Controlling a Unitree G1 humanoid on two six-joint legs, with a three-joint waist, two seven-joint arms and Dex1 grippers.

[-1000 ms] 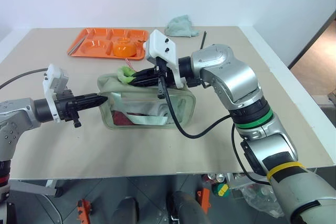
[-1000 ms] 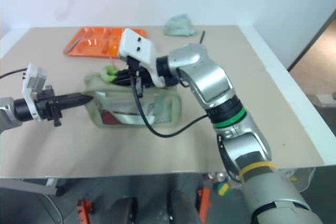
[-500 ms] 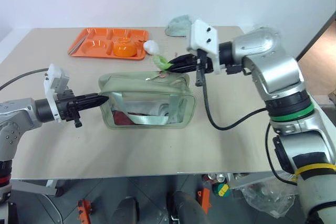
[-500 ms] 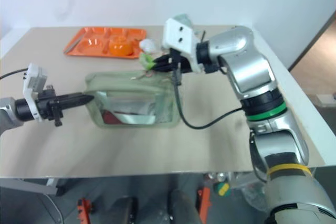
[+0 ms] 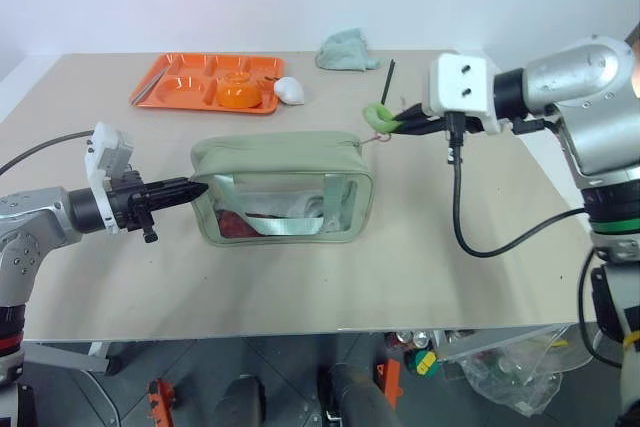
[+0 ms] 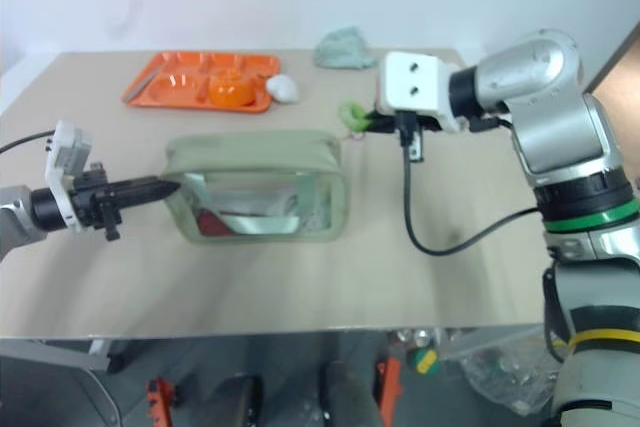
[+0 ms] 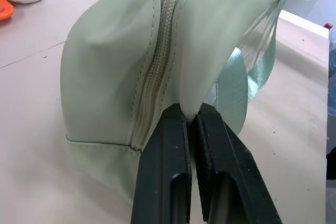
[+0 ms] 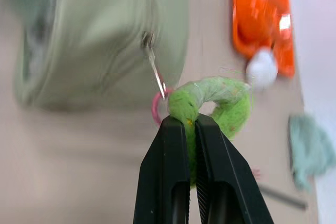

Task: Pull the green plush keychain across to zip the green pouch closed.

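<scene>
Table [image 5: 300,287]: beige top; everything stands on its middle and far half, the near edge strip is bare.
Left gripper [image 5: 196,187]: low over the table toward the left edge, pointing at the pouch's left end; its jaws are pressed together on a fold of the pouch's fabric just beside the zipper, as the left wrist view shows [image 7: 191,121].
Pouch [image 5: 285,187]: pale green, lying lengthwise across the middle of the table, long clear side toward the near edge; a green strap and dark red contents show through the clear panel.
Zipper [image 7: 157,61]: runs along the top of the pouch; the stretch seen in the left wrist view is meshed.
Keychain [image 5: 380,115]: bright green plush ring, in the air just past the pouch's right end, toward the right edge of the table and slightly farther back than the pouch; a thin metal link and a pink ring join it to the pouch's zipper pull [image 8: 148,40].
Right gripper [image 5: 398,125]: reaches in from the right edge, pointing toward the pouch; its jaws are clamped on the keychain [image 8: 210,103].
White lump [image 5: 289,90]: small, on the table behind the pouch, touching the tray's right end.
Tray [image 5: 180,82]: orange, with compartments, in the far left part of the table; an orange bowl [image 5: 238,93] sits in it.
Black stick [image 5: 386,79]: thin, lying behind the keychain.
Cloth [image 5: 346,50]: pale teal, bunched, at the far edge.
</scene>
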